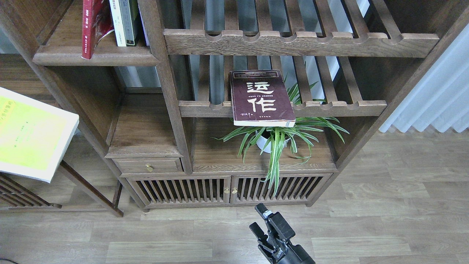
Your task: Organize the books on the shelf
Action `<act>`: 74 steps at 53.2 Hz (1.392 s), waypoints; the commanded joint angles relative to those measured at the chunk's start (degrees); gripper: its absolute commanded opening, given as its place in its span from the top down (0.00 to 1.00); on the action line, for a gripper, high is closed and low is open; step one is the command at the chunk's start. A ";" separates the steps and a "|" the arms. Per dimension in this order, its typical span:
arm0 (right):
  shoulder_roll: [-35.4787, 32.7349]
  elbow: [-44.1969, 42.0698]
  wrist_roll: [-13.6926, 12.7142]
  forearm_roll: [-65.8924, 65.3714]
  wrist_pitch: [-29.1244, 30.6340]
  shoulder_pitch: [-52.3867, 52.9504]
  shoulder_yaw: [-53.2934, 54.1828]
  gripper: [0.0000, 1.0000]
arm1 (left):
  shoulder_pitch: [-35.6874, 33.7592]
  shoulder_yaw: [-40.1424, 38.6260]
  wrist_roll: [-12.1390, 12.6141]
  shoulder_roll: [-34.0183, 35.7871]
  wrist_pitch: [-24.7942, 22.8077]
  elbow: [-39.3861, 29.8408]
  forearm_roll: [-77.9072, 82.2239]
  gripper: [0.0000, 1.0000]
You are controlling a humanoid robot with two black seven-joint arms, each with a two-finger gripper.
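The yellow-green book (31, 135) hangs in the air at the left edge, tilted and partly cut off by the frame. My left gripper is out of view, so what holds the book is hidden. The dark maroon book (262, 97) lies flat on a slatted rack (329, 107), overhanging its front rail. The red book (89, 25) stands leaning on the solid dark-brown shelf (97, 58) at the upper left. My right gripper (257, 219) is open and empty, low over the floor in front of the bookcase.
White-spined and dark-green-spined volumes (124, 22) stand right of the red book. A spider plant (274, 141) in a white pot sits under the maroon book. A second slatted rack (300, 42) is above. A low wooden side table (91, 190) stands at the left, a curtain (432, 95) at the right.
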 commanded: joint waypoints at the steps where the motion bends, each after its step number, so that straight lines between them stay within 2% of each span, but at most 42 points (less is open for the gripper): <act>1: 0.14 -0.28 0.00 0.00 0.00 -0.08 0.00 0.01 | -4.00 -1.72 3.04 2.39 0.00 -0.01 0.00 0.99; 5: 0.31 -0.28 0.00 0.00 0.00 -0.08 0.00 0.01 | -7.34 -1.73 5.68 2.57 0.00 -0.01 0.00 0.99; 7: 0.66 -0.37 0.00 0.00 0.00 -0.08 0.00 0.01 | -10.06 -1.73 8.14 2.57 0.00 -0.01 0.00 0.99; 11: 0.75 -0.37 0.00 0.09 0.00 -0.17 0.00 0.01 | -13.58 -1.90 11.22 2.57 0.00 0.08 0.08 0.99; 21: 0.58 -0.37 0.00 0.09 0.00 -0.70 0.70 0.01 | -17.89 -3.31 13.95 2.65 0.00 0.08 0.17 0.98; 22: 0.49 -0.54 0.00 0.17 0.00 -0.61 0.79 0.01 | -19.11 -3.83 16.30 2.65 0.00 0.34 0.26 0.98; 23: 0.49 -0.55 0.00 0.17 0.00 -0.61 0.79 0.01 | -19.65 -3.92 17.37 2.65 0.00 0.52 0.26 0.98; 29: 0.49 -0.55 0.00 0.17 0.00 -0.70 0.79 0.01 | -21.58 -4.98 20.89 2.65 0.00 0.96 0.61 0.98; 33: 0.49 -0.55 0.00 0.17 0.00 -0.70 0.79 0.01 | -23.16 -6.99 24.40 2.74 0.00 2.27 1.75 0.98; 38: 0.49 -0.55 0.00 0.17 0.00 -0.70 0.79 0.01 | -25.97 -8.75 27.13 2.74 0.00 3.68 3.42 0.98; 42: 0.49 -0.46 0.00 0.17 0.00 -0.79 0.79 0.01 | -28.78 -8.93 28.01 2.83 0.00 5.00 5.18 0.97; 56: 0.58 -0.46 0.00 0.17 0.00 -1.31 0.79 0.01 | -38.98 -5.86 27.93 2.04 0.00 9.92 11.07 0.97; 74: 0.58 -0.37 0.08 0.26 0.00 -1.40 0.88 0.01 | -47.86 -1.73 27.84 1.42 0.00 14.76 18.89 0.97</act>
